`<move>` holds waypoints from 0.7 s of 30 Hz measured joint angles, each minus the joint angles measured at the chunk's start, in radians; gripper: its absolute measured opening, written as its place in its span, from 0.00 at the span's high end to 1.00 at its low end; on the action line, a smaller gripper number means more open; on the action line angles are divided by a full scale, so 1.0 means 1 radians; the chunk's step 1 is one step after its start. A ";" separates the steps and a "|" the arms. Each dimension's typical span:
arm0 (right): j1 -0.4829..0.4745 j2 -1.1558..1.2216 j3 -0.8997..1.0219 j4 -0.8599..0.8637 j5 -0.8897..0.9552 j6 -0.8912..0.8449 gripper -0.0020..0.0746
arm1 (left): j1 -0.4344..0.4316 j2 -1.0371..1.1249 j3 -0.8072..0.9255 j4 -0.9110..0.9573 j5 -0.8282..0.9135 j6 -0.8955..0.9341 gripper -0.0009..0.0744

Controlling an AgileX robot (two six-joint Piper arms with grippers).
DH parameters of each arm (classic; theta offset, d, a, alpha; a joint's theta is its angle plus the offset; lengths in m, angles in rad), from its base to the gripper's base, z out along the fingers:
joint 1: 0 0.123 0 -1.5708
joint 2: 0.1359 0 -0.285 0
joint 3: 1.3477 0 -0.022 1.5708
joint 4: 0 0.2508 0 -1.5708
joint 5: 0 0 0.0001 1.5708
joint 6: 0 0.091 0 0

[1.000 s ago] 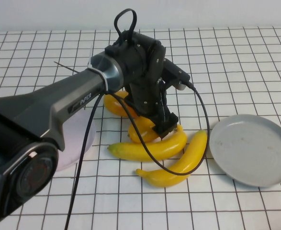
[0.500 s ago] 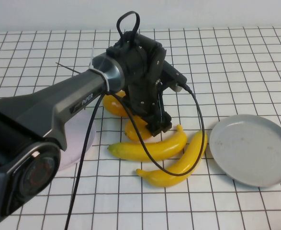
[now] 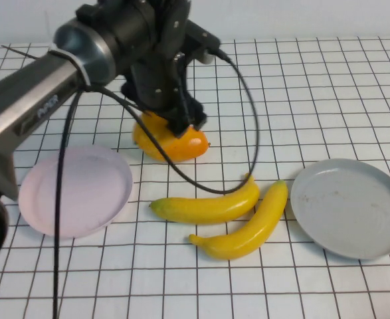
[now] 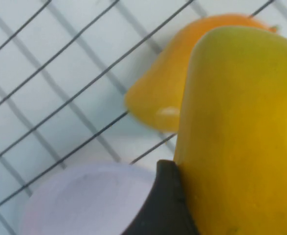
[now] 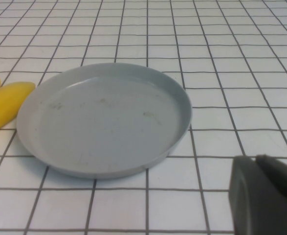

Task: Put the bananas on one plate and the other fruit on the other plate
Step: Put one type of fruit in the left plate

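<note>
My left gripper [image 3: 187, 125] is shut on a plump mango [image 3: 189, 143], held above the table; it fills the left wrist view [image 4: 241, 132] beside a dark finger [image 4: 165, 200]. The second mango [image 3: 148, 136] lies on the table just behind it and also shows in the left wrist view [image 4: 163, 93]. The pale pink plate [image 3: 75, 189] is empty, to the left. Two bananas [image 3: 208, 206] [image 3: 248, 229] lie side by side next to the empty grey plate [image 3: 351, 206]. My right gripper [image 5: 258, 159] is shut and empty, near the grey plate [image 5: 104, 122].
A white table with a black grid [image 3: 327, 86] carries everything. The left arm's black cable [image 3: 248, 133] loops down over the bananas. A banana tip [image 5: 4, 105] shows beside the grey plate in the right wrist view.
My left gripper has lifted the mango from beside the bananas and carried it up and to the left, over the second mango. The pink plate has come into full view.
</note>
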 joint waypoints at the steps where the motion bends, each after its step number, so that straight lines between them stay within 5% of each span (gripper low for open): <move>1: 0.000 0.000 0.000 0.000 0.000 0.000 0.99 | 0.019 -0.014 0.030 0.021 0.000 -0.015 0.30; 12: 0.000 0.000 0.000 0.000 0.000 0.000 0.99 | 0.249 -0.094 0.341 0.050 0.003 -0.150 0.30; 21: 0.000 0.000 0.000 0.000 0.000 0.000 0.99 | 0.279 -0.094 0.428 0.088 -0.069 -0.167 0.30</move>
